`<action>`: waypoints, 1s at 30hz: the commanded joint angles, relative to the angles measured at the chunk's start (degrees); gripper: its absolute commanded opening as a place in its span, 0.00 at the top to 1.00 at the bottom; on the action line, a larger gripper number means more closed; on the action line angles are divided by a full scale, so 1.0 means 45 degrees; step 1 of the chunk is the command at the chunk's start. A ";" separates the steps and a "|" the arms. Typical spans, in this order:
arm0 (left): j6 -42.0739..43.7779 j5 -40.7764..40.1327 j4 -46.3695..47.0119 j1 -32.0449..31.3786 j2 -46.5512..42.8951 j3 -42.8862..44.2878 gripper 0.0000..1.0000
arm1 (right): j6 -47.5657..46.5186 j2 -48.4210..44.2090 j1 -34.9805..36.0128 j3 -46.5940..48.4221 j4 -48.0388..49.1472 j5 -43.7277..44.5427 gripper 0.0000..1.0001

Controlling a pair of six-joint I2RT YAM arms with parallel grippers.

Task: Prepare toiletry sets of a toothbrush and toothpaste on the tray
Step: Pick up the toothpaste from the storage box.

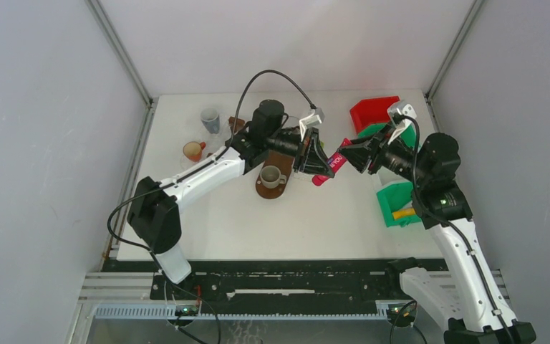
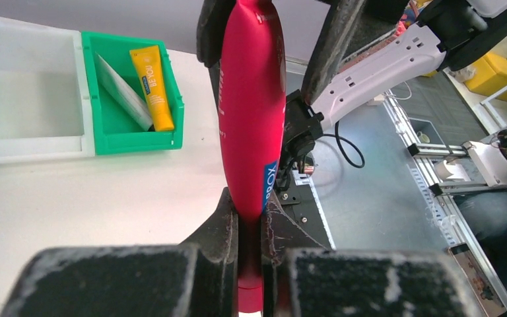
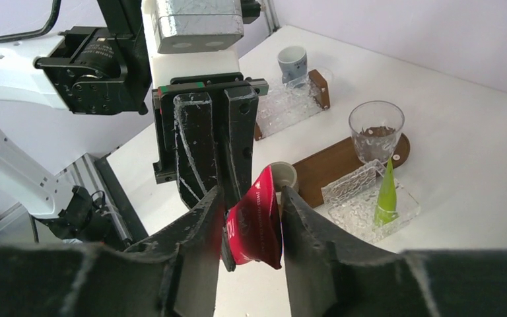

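Bare table [image 1: 322, 222] lies between the cup [image 1: 272, 175], left, and the green bin [image 1: 392, 195], right.

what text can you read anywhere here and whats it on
"BE YOU": orange tube in the green bin.
"ROX", first letter unclear: blue label on the red toothpaste tube.
Large white print on that tube, top view: "BE YOU", first letter faint.

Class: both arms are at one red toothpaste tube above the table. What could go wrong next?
1. The left gripper pinches one end of the red toothpaste tube; if it releases before the right gripper clamps, the tube may fall.
2. If both grip and pull, it may kink.
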 commanded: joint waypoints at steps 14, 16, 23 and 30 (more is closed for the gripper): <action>0.0462 0.0509 -0.0067 0.0154 -0.0984 0.0726 0.85 | -0.0455 -0.0150 -0.0121 0.0100 0.0230 -0.1475 1.00; 0.0441 0.0439 -0.0066 0.0232 -0.1067 0.0661 0.74 | -0.0381 -0.0376 -0.0168 -0.0044 0.0486 -0.1326 1.00; 0.0342 0.0284 0.0186 0.0372 -0.1361 0.0330 0.49 | 0.0114 -0.0785 -0.0314 -0.0565 0.1399 -0.1048 1.00; 0.0003 -0.0164 0.0581 0.0910 -0.1776 -0.0111 0.36 | 0.0270 -0.1000 -0.0424 -0.0914 0.1645 -0.0331 1.00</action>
